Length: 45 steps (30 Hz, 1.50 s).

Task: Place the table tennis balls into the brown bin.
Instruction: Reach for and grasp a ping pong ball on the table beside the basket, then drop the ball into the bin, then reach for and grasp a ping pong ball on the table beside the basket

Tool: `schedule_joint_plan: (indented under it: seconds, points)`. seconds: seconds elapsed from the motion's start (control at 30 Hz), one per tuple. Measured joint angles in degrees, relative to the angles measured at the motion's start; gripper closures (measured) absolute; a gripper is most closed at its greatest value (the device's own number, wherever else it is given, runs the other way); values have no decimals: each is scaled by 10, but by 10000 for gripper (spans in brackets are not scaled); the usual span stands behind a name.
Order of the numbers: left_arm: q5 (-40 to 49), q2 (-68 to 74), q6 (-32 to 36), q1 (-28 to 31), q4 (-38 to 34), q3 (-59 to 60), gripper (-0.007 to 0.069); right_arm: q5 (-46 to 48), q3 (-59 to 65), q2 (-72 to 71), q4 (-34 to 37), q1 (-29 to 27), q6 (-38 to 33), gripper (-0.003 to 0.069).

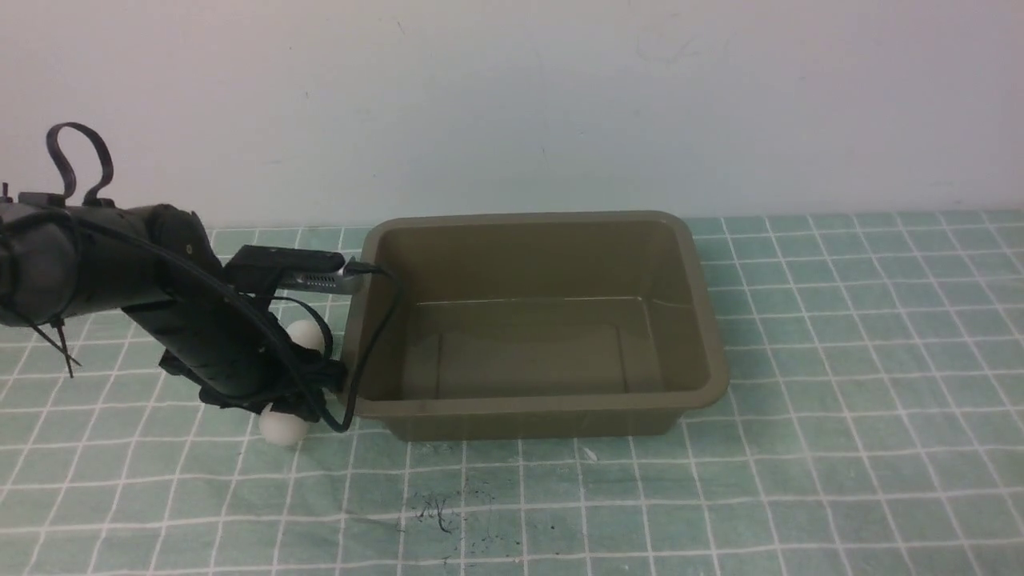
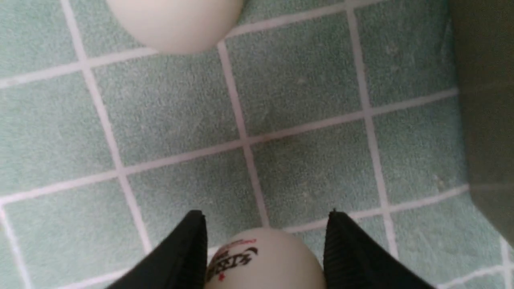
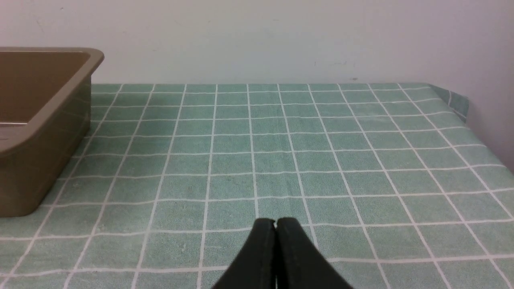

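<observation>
A white table tennis ball with a red-and-dark logo (image 2: pixel 263 261) sits between the two black fingers of my left gripper (image 2: pixel 263 214), and both fingers press its sides. In the front view this ball (image 1: pixel 283 429) shows low at the table under the left gripper (image 1: pixel 290 412), just left of the brown bin (image 1: pixel 536 218). The second, plain table tennis ball (image 1: pixel 306 334) (image 2: pixel 176 20) lies on the cloth beyond it, partly behind the arm. The bin's wall (image 2: pixel 490 100) is close beside the gripper, and no ball shows inside the bin. My right gripper (image 3: pixel 275 222) is shut with nothing in it and hovers over bare cloth.
A green checked cloth (image 1: pixel 840 360) covers the table, with the white wall close behind. The bin's corner (image 3: pixel 40 132) shows at the edge of the right wrist view. The left arm's black cable (image 1: pixel 376 336) hangs over the bin's left rim. The cloth's far right edge (image 3: pixel 457 100) folds down.
</observation>
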Motion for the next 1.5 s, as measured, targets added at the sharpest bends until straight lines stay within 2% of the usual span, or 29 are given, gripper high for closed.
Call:
schedule_joint_plan:
  seconds: [0.13, 0.27, 0.37, 0.53, 0.6, 0.7, 0.77, 0.83, 0.87, 0.93, 1.0, 1.03, 1.07, 1.13, 1.2, 1.33, 1.37, 1.43, 1.47, 1.5]
  points:
    - [46, -52, -1, -1, 3, -49, 291, 0, 0, 0, 0, 0, 0, 668]
    - [57, -88, 11, -25, -54, -96, 291, 0, 0, 0, 0, 0, 0, 668]
    - [34, -81, 51, -66, -83, -112, 291, 0, 0, 0, 0, 0, 0, 668]
    - [7, -32, 54, -106, -94, -123, 291, 0, 0, 0, 0, 0, 0, 668]
    - [22, -4, 50, -115, -91, -142, 263, 0, 0, 0, 0, 0, 0, 668]
    - [59, 15, 42, -113, -53, -186, 146, 0, 0, 0, 0, 0, 0, 668]
    - [80, 15, 20, -102, -16, -209, 113, 0, 0, 0, 0, 0, 0, 668]
    - [98, 14, -32, -78, 30, -235, 115, 0, 0, 0, 0, 0, 0, 668]
    - [102, 14, -57, -69, 44, -241, 130, 0, 0, 0, 0, 0, 0, 668]
    - [119, 15, -116, -21, 88, -247, 226, 0, 0, 0, 0, 0, 0, 668]
    - [130, 21, -140, 11, 103, -247, 357, 0, 0, 0, 0, 0, 0, 668]
    - [134, 27, -143, 30, 108, -247, 439, 0, 0, 0, 0, 0, 0, 668]
    - [136, 29, -143, 37, 109, -247, 456, 0, 0, 0, 0, 0, 0, 668]
    - [139, 50, -125, 60, 107, -247, 580, 0, 0, 0, 0, 0, 0, 668]
    - [142, 69, -92, 64, 96, -247, 606, 0, 0, 0, 0, 0, 0, 668]
    - [144, 96, -40, 56, 59, -247, 560, 0, 0, 0, 0, 0, 0, 668]
    - [134, 110, -28, 51, 38, -247, 493, 0, 0, 0, 0, 0, 0, 668]
    - [122, 121, -24, 49, 25, -247, 417, 0, 0, 0, 0, 0, 0, 668]
    - [108, 129, -23, 46, 12, -247, 344, 0, 0, 0, 0, 0, 0, 668]
    - [102, 134, -22, 45, 7, -247, 305, 0, 0, 0, 0, 0, 0, 668]
